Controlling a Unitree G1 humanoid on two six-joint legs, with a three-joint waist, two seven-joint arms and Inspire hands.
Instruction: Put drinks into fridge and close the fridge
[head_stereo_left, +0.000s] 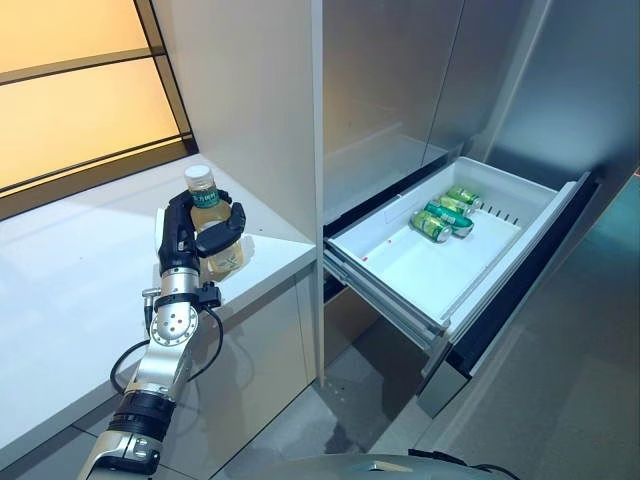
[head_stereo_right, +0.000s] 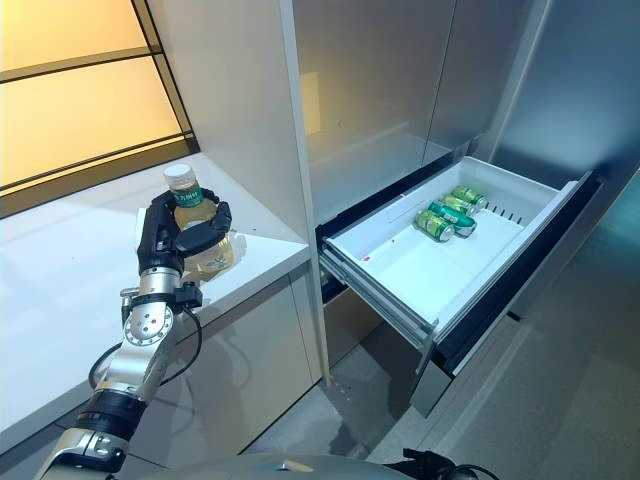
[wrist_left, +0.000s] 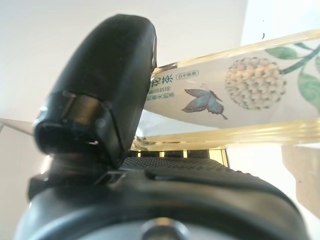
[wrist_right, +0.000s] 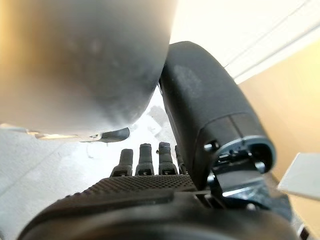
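A clear bottle of pale yellow drink (head_stereo_left: 204, 207) with a white cap stands upright on the white counter (head_stereo_left: 60, 290), near its right end beside the tall white panel. My left hand (head_stereo_left: 180, 238) is shut on the bottle, with fingers and thumb curled round its body. In the left wrist view the thumb (wrist_left: 110, 85) lies across the bottle's label (wrist_left: 240, 90). The fridge drawer (head_stereo_left: 400, 272) is pulled open on the right, and green cans (head_stereo_left: 445, 215) lie at its far end. My right hand (wrist_right: 150, 195) hangs idle with relaxed fingers.
The fridge's steel upper doors (head_stereo_left: 400, 80) are closed above the drawer. The drawer's dark front panel (head_stereo_left: 530, 290) juts out over the grey floor. An orange-lit window (head_stereo_left: 70, 90) runs behind the counter.
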